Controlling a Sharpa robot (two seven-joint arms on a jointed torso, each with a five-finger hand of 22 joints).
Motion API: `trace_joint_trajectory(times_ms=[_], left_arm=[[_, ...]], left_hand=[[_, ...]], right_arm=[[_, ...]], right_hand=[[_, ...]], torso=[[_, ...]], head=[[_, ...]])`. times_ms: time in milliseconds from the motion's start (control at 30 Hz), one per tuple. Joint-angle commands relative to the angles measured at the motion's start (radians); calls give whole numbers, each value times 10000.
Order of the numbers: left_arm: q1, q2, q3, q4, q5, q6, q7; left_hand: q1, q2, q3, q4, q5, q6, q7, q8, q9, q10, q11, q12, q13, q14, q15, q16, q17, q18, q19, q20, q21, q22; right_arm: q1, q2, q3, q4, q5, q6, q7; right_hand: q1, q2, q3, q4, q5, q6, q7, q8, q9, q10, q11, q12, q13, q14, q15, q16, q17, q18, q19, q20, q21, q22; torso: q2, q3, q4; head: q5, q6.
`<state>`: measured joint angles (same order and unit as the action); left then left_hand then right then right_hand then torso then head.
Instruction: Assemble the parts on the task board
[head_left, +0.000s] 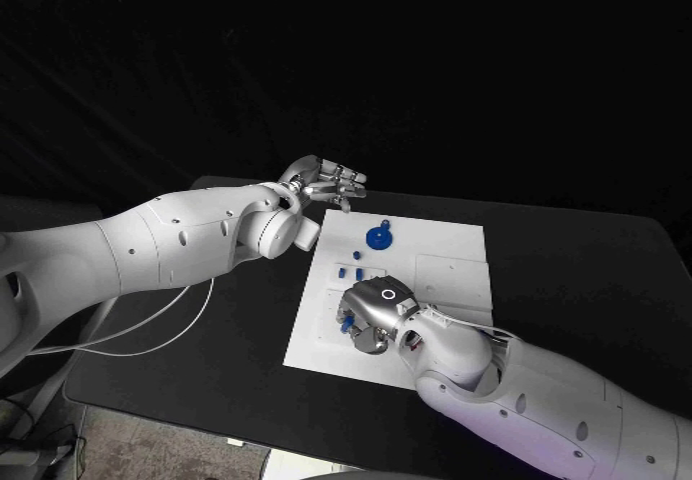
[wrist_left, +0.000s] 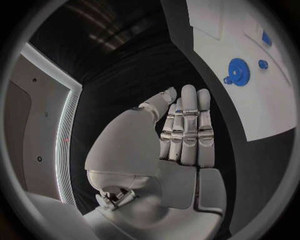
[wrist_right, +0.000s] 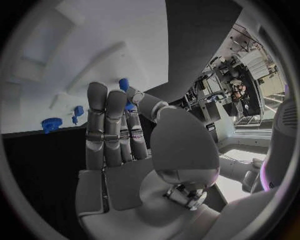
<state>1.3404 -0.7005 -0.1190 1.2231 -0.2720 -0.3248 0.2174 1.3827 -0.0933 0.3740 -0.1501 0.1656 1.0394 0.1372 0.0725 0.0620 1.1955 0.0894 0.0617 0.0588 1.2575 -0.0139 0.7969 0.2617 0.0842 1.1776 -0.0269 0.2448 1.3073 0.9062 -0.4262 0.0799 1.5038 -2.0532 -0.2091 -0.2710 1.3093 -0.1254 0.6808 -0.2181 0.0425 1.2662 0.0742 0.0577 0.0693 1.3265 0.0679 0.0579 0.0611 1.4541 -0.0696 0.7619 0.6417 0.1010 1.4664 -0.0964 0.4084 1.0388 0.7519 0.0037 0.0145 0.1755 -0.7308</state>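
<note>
Step in hand: we judge our right robot hand (head_left: 372, 315) is holding a small blue part (wrist_right: 124, 85) over the task board (head_left: 447, 290); the part sits at its fingertips, grip uncertain.
Left robot hand (head_left: 323, 183): fingers apart, holding nothing, hovering off the board's far corner above the worktop (head_left: 577, 270).
Board holds: a blue gear (head_left: 378, 237) and small blue pegs (head_left: 356, 270) near its middle.
Next move: we would need to lower the part, then release it.

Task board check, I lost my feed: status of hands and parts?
Left hand open, off the board's far corner. Right hand pinching a small blue part over the task board. Blue gear lies untouched. Nothing in the way.
</note>
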Motion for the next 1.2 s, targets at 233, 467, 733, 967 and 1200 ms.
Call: trace_joint_trajectory(times_ms=[233, 467, 733, 967, 1200], left_arm=[[6, 3, 5, 16, 59, 116, 91], [6, 2, 5, 13, 59, 113, 92], [6, 5, 4, 14, 59, 110, 93], [6, -6, 4, 14, 59, 107, 89], [7, -7, 4, 18, 59, 102, 90]], left_hand=[[-46, 74, -61, -7, -3, 85, 6, -45, 8, -95, -4, -38, -2, 24, 45, -35, 13, 207, 65, -18, -65, 213], [-46, 74, -61, -7, -3, 85, 6, -45, 8, -95, -4, -38, -2, 24, 45, -35, 13, 207, 65, -18, -65, 213], [-46, 74, -61, -7, -3, 85, 6, -45, 8, -95, -4, -38, -2, 24, 45, -35, 13, 207, 65, -18, -65, 213], [-46, 74, -61, -7, -3, 85, 6, -45, 8, -95, -4, -38, -2, 24, 45, -35, 13, 207, 65, -18, -65, 213], [-46, 74, -61, -7, -3, 85, 6, -45, 8, -95, -4, -38, -2, 24, 45, -35, 13, 207, 65, -18, -65, 213]], right_arm=[[-6, -1, -3, -92, -257, 536, -64], [-6, 36, -11, -161, -243, 653, -45], [-6, 98, -54, -214, -237, 695, -28], [-6, 71, -73, -157, -235, 718, -47], [-6, 113, -83, -190, -375, 769, -123]], right_hand=[[-27, 90, 58, -27, 58, 70, 8, 65, 17, 757, -524, 25, 38, 28, -63, 11, -11, 170, 307, -49, -65, 47], [-41, 100, 49, -52, 58, 66, 9, 63, 16, 756, -525, 25, 38, 19, -62, 2, -19, 168, 303, -47, -93, 88], [-41, 100, 49, -52, 58, 66, 9, 63, 16, 756, -525, 25, 38, 19, -62, 2, -19, 168, 303, -47, -93, 88], [-56, 117, 31, -76, 58, 73, 8, 67, 17, 758, -526, 26, 38, 23, -65, -1, -24, 167, 308, -48, -118, 119], [-56, 117, 31, -76, 58, 73, 8, 67, 17, 758, -526, 26, 38, 23, -65, -1, -24, 167, 308, -48, -118, 119]], torso=[[0, -10, 4], [-2, -11, 1], [0, -15, 13], [-4, -19, 11], [-3, -16, -2]], head=[[-14, -17], [-18, -32], [-15, -54], [-1, -70], [6, -83]])
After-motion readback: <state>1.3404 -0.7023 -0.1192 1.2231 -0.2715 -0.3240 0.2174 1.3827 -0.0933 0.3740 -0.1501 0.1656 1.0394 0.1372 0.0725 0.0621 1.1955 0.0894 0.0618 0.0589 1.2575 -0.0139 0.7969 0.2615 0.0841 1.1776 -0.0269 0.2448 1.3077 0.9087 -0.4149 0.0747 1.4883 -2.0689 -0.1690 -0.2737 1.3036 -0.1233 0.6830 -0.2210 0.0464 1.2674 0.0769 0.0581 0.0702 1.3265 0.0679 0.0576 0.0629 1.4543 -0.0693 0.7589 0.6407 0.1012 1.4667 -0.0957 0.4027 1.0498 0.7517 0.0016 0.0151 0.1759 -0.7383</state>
